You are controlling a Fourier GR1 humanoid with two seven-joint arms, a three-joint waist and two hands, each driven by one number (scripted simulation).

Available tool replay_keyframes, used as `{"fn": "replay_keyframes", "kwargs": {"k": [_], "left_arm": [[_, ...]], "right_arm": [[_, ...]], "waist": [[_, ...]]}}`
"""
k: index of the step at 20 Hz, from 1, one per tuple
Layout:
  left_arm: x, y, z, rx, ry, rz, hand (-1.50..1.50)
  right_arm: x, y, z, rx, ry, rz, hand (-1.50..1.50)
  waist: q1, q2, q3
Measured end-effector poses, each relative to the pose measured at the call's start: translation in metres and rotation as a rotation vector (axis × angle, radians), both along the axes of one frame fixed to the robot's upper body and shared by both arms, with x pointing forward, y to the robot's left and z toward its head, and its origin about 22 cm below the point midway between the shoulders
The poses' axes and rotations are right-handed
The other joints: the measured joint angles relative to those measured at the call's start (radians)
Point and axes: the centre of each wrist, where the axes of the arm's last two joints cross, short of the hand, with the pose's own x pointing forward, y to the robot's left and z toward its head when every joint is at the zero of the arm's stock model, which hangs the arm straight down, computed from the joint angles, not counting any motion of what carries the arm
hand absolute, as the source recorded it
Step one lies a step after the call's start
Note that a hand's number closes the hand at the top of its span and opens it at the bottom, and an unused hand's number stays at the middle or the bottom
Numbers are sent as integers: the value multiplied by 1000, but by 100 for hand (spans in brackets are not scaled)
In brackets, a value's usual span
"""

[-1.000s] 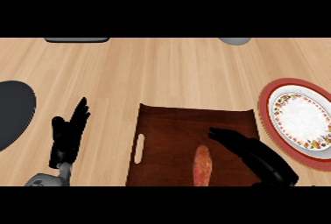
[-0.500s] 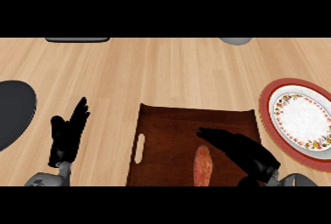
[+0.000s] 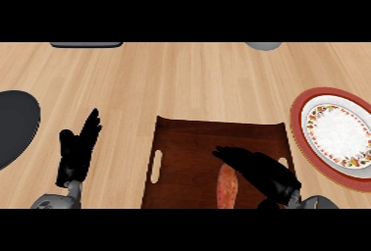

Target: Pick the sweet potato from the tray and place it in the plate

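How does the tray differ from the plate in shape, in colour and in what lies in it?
The tray is rectangular and dark brown; the plate is round, with a red rim and a white middle. The tray holds the sweet potato; the visible part of the plate is bare. The right hand is above the tray; no hand is above the plate. Both lie flat on the wooden counter, the plate to the tray's right.

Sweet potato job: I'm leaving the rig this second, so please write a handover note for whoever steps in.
Left hand: open, resting left of the tray, fingers up.
Right hand: open over the sweet potato; contact unclear.
The sweet potato lies in the tray; the plate stands right of the tray.
Done: no grasp yet.
Left: grasp, lift, place on plate.
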Motion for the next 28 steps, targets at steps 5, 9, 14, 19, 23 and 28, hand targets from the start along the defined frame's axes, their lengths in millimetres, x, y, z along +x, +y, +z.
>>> {"fn": "replay_keyframes", "kwargs": {"k": [5, 9, 14, 19, 23, 28], "left_arm": [[0, 1, 5, -1, 2, 0, 0], [3, 2, 4, -5, 1, 0, 0], [-5, -4, -1, 1, -5, 6, 0], [-1, 1, 0, 2, 0, 6, 0], [-4, -3, 1, 3, -2, 13, 0], [-2, -4, -4, 6, -1, 9, 0]], "right_arm": [[0, 13, -15, -6, 17, 6, -150], [4, 10, -26, -13, 25, 5, -150], [9, 11, -36, -26, 34, 10, 150], [9, 12, -48, -33, -26, 44, 150], [13, 18, -50, -24, -77, 55, 150], [11, 14, -46, -17, -170, 5, 150]], "waist": [[1, 0, 0], [0, 0, 0], [1, 0, 0], [0, 0, -1], [1, -1, -1], [-1, -1, 0]]}}
